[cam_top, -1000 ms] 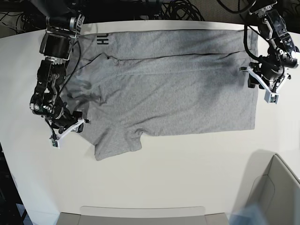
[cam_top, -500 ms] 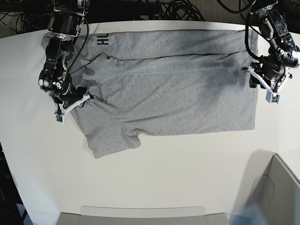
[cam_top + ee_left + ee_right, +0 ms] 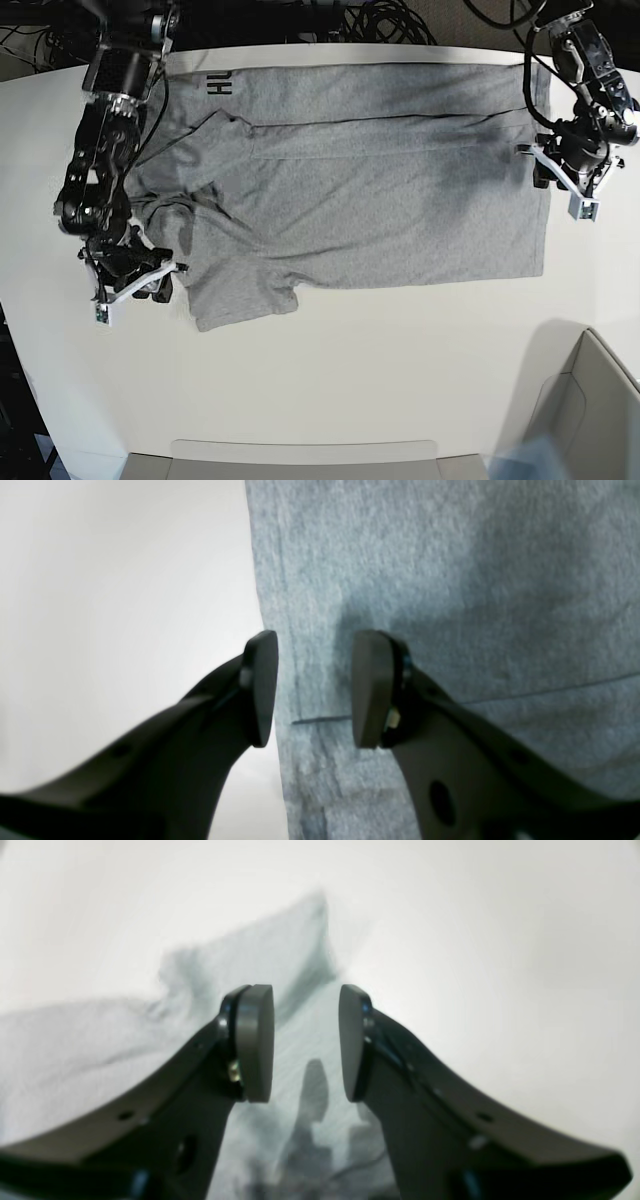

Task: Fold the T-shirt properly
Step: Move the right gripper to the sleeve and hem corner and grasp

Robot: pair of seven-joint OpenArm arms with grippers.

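Observation:
The grey T-shirt (image 3: 380,200) lies spread on the white table (image 3: 330,380), its far part folded over, with black lettering (image 3: 220,85) showing at the far left. My left gripper (image 3: 560,185) hovers open at the shirt's right edge. In the left wrist view this gripper (image 3: 312,680) straddles the hem of the T-shirt (image 3: 450,580), one finger over bare table, nothing pinched. My right gripper (image 3: 135,290) stands open just left of the near sleeve (image 3: 240,300). In the right wrist view that gripper (image 3: 306,1040) is above a rumpled corner of the T-shirt (image 3: 280,955), holding nothing.
A grey bin (image 3: 590,400) stands at the near right corner and a flat tray edge (image 3: 300,460) runs along the near side. Black cables (image 3: 380,20) lie beyond the far table edge. The table's left rim curves close to the right arm.
The right arm swung up beside the shirt's left side half a second ago and has risen while moving back toward the near sleeve. The left arm has barely shifted. Both grippers stayed open.

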